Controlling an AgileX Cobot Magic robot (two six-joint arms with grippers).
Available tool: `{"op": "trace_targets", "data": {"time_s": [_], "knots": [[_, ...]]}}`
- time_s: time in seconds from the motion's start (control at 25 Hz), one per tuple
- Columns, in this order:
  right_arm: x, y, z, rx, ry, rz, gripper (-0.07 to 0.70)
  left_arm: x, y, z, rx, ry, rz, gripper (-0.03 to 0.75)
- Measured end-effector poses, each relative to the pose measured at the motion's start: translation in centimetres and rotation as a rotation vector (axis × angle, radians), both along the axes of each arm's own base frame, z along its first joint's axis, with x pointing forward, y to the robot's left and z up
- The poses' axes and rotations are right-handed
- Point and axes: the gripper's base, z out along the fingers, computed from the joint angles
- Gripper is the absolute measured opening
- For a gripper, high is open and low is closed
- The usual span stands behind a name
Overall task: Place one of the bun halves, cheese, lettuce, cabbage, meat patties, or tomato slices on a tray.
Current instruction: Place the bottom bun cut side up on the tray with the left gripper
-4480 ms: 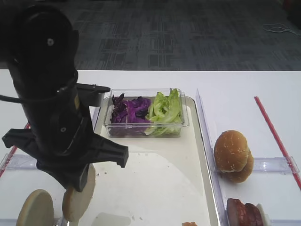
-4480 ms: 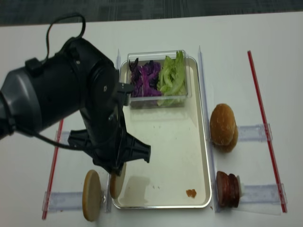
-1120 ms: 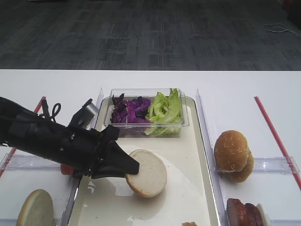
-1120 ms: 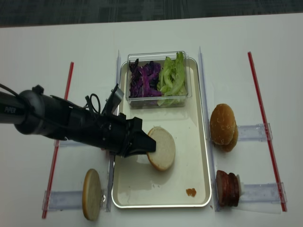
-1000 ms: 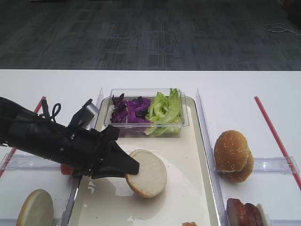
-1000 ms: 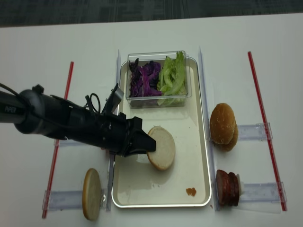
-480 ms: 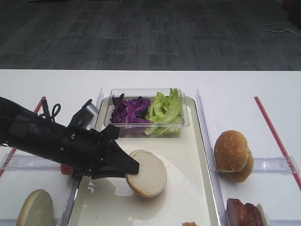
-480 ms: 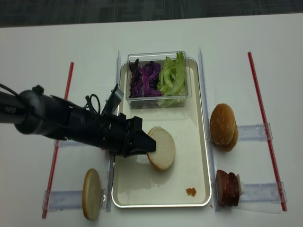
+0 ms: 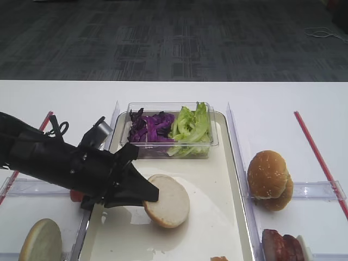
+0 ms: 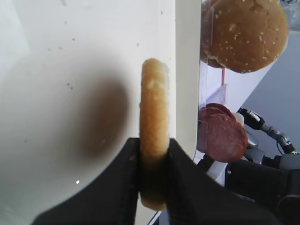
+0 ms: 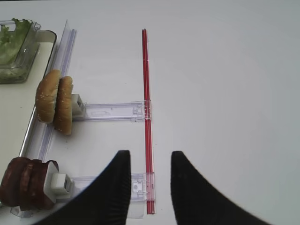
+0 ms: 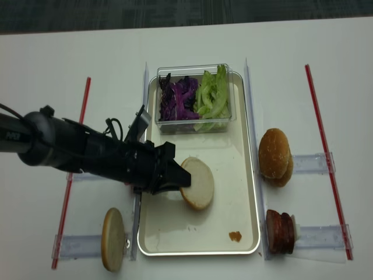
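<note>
My left gripper (image 9: 148, 196) (image 12: 179, 179) (image 10: 153, 146) reaches in from the left and is shut on the rim of a bun half (image 9: 168, 201) (image 12: 198, 183) (image 10: 154, 122). The pale cut face points up, low over the middle of the cream tray (image 9: 215, 168) (image 12: 228, 175); its shadow falls on the tray floor (image 10: 70, 70). Whether it touches the tray I cannot tell. Purple cabbage (image 9: 149, 126) and green lettuce (image 9: 191, 126) fill a clear box at the tray's far end. Meat patties (image 12: 281, 232) (image 11: 26, 187) stand on edge at the right. My right gripper (image 11: 150, 157) hangs open over bare table.
A second bun half (image 9: 41, 242) (image 12: 112, 239) stands in the rack left of the tray. Domed bun tops (image 9: 269, 179) (image 11: 55, 107) stand right of the tray. Red strips (image 12: 319, 146) (image 12: 78, 128) and clear rails run along both sides. A small orange scrap (image 12: 235, 237) lies on the tray's near end.
The left gripper and the bun half have moved right and lower over the tray. The grip is unchanged.
</note>
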Motion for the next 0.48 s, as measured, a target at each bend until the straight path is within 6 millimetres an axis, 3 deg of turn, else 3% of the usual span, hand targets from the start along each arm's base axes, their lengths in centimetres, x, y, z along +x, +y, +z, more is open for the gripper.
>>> {"op": "trace_targets", "data": {"time_s": [0.48], "knots": [[0.0,0.0,0.0,0.0,0.0,0.0,0.245,-0.07,0.09,-0.21,0.022,0.048,0.018,0.105]]}}
